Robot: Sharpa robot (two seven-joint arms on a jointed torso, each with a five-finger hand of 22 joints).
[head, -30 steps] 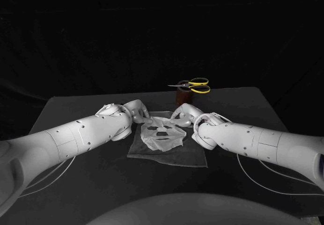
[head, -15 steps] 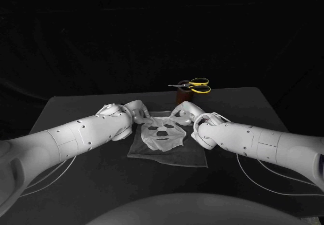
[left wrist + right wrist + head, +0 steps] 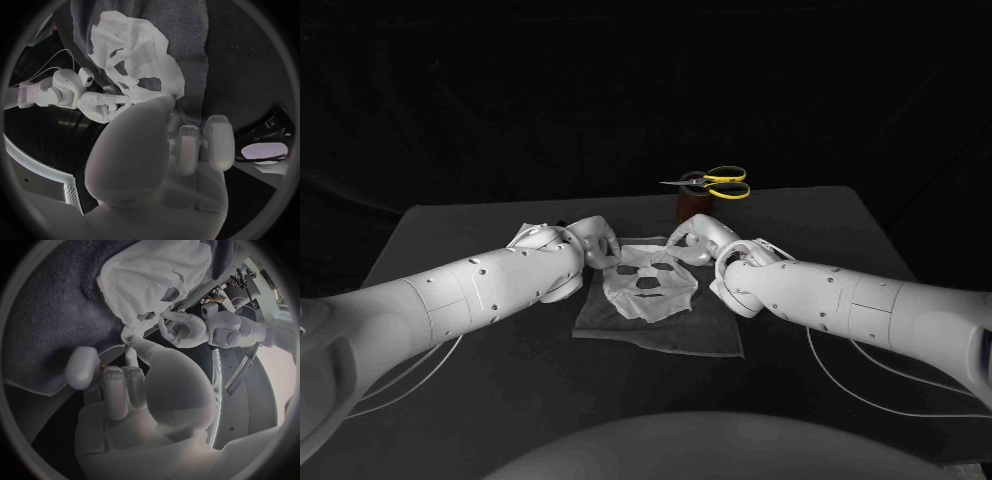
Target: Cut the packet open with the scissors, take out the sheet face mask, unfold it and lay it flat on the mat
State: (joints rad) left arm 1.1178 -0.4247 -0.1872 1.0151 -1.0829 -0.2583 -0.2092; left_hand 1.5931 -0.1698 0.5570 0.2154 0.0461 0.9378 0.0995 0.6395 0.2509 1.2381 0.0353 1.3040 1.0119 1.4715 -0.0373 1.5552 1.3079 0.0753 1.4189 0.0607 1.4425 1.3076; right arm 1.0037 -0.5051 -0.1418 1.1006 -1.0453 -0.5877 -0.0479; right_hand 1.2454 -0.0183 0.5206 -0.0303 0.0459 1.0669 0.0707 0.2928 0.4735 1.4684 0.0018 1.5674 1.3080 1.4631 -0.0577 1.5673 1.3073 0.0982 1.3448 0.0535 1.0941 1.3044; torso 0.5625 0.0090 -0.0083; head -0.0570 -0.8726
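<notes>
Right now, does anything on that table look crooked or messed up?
Slightly. The sheet face mask is open on the mat but rumpled, with creases near its edges, and the mat sits skewed to the edges of the table. Nothing looks spilled or torn.

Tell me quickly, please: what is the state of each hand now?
Left hand: pinching a top corner of the mask, it seems.
Right hand: pinching the other top corner, it seems.
</notes>
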